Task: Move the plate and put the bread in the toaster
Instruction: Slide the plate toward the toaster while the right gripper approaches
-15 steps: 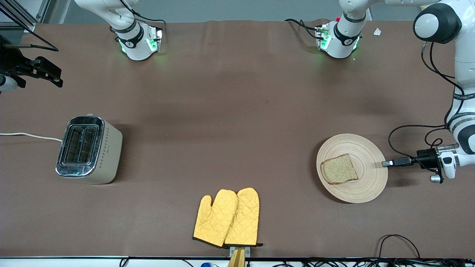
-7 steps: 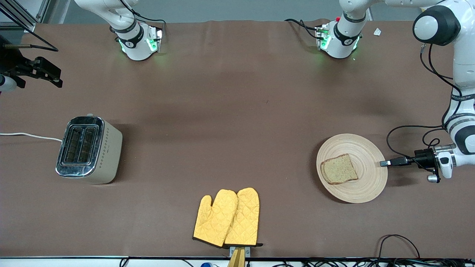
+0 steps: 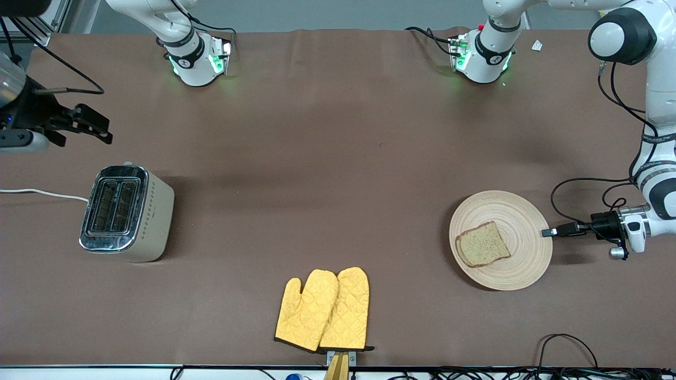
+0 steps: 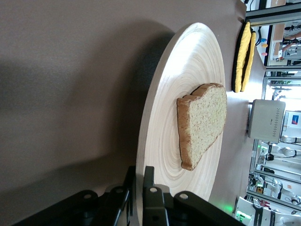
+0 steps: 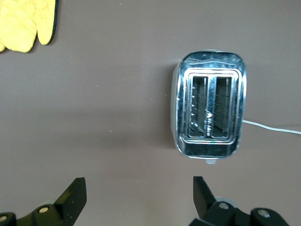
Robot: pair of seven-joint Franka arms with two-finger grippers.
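Note:
The light-wood plate [image 3: 523, 258] lies toward the left arm's end of the table, with the slice of brown bread [image 3: 482, 244] flat on it. My left gripper [image 3: 549, 231] is shut on the plate's rim at the edge toward the left arm's end. In the left wrist view its fingers [image 4: 149, 181] pinch the rim of the plate [image 4: 164, 117], with the bread [image 4: 202, 125] close by. The cream toaster [image 3: 127, 211] stands at the right arm's end, slots empty. My right gripper [image 3: 103, 132] is open and empty over the bare table beside the toaster [image 5: 210, 110].
A pair of yellow oven mitts [image 3: 322, 309] lies near the front edge at mid-table. The toaster's white cord [image 3: 42, 192] runs off toward the right arm's end. Black cables trail from the left wrist and along the front edge.
My right gripper has swung out over the table, closer to the toaster. The left gripper stays at the plate's rim, and the plate and bread have shifted very slightly.

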